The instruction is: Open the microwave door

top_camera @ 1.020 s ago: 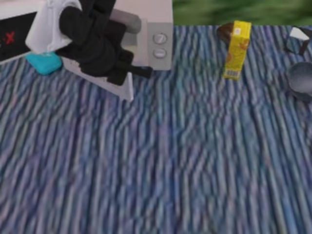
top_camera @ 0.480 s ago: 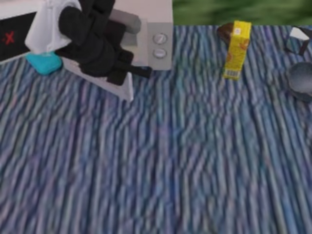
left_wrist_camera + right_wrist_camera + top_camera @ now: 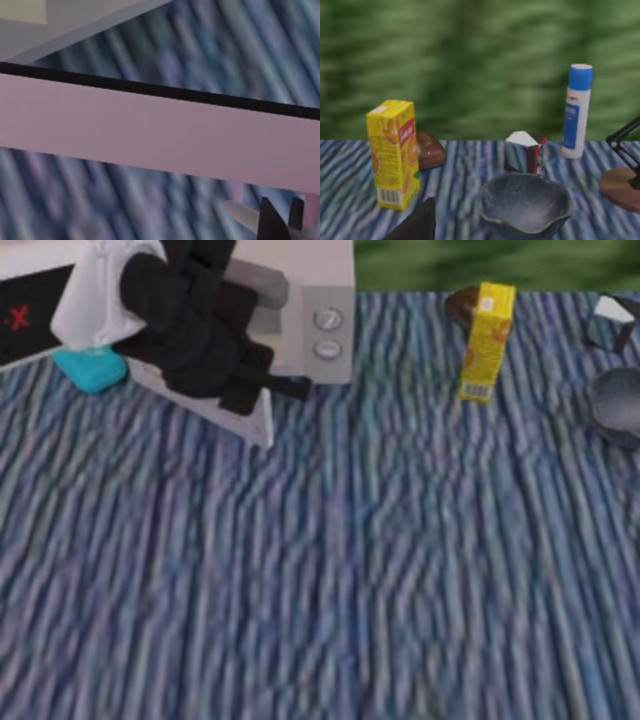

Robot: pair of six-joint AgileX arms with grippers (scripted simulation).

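The microwave (image 3: 300,265) stands at the table's far left, its two-knob panel (image 3: 328,333) facing front. The microwave door (image 3: 255,422) is swung partly out, its thin white edge pointing toward the table's middle. My left arm lies over the door, and the left gripper (image 3: 290,388) sits at the door's free edge. In the left wrist view the door (image 3: 150,130) crosses as a pale band, and my left gripper (image 3: 283,216) is shut on the pale door handle (image 3: 240,212). My right gripper (image 3: 420,225) shows only as a dark wedge, parked off the top view's right.
A teal block (image 3: 90,368) lies left of the door. A yellow juice carton (image 3: 485,340) stands at the back, right of centre, with a brown lump (image 3: 458,305) behind it. A grey bowl (image 3: 615,405), a small box (image 3: 610,320) and a blue-capped bottle (image 3: 577,110) are at the far right.
Almost nothing: the left arm has crept a touch to the left while the door keeps the same angle. The right side is still.
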